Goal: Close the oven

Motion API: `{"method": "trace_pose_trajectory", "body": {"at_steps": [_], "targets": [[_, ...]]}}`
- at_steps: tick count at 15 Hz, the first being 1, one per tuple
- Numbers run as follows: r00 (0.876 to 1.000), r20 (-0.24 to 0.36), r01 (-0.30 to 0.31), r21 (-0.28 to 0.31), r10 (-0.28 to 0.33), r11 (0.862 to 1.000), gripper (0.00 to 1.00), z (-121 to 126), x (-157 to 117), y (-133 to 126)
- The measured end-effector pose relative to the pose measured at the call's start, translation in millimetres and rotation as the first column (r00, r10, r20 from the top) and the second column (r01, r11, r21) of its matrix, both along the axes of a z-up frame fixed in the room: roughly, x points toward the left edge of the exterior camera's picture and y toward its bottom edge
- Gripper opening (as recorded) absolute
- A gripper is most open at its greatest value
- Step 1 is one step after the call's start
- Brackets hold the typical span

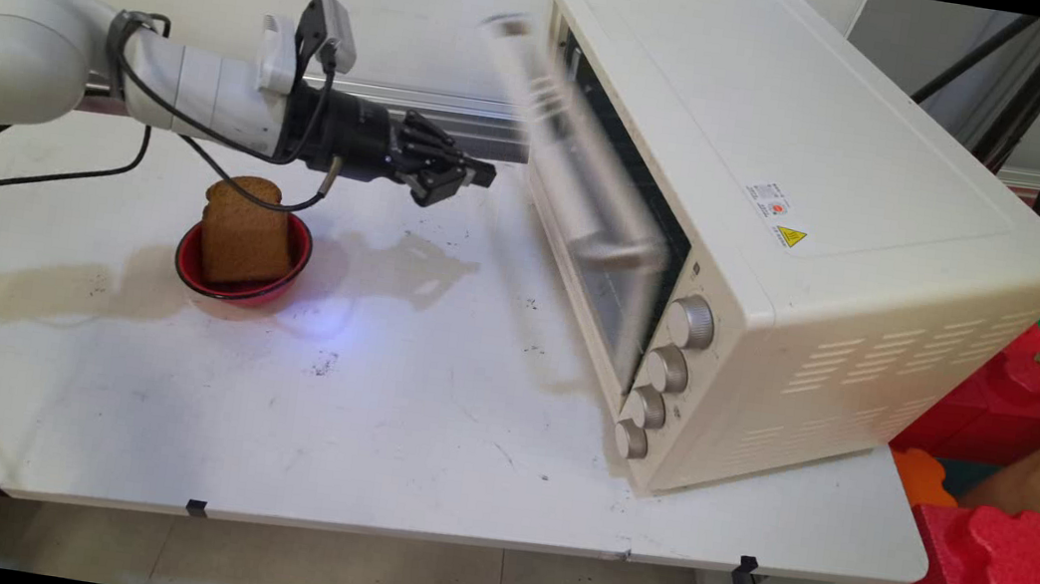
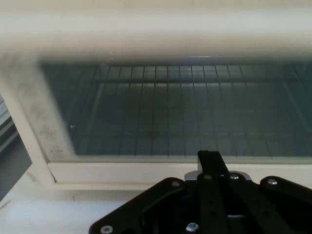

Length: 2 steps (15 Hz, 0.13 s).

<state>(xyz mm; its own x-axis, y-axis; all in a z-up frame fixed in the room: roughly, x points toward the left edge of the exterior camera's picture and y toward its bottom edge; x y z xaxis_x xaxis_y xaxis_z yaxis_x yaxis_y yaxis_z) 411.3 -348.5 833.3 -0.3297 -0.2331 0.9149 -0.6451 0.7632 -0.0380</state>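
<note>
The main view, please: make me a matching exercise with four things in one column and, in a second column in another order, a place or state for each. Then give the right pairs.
Things:
1. bread slice
2. oven door
3. pincer
4. knobs

Places or states:
A. blurred, partly open at the oven's front
B. in a column at the oven's front right
C. standing in the red bowl
D. in the air, between the bowl and the oven

Pairs: 1-C, 2-A, 3-D, 4-B
</note>
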Motion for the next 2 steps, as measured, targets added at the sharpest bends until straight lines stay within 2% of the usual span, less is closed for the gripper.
{"method": "trace_pose_trajectory", "body": {"at_steps": [2], "targets": [[1.0, -0.003, 0.004, -0.003, -0.004, 1.0, 0.0, 1.5, -4.0, -3.8]]}}
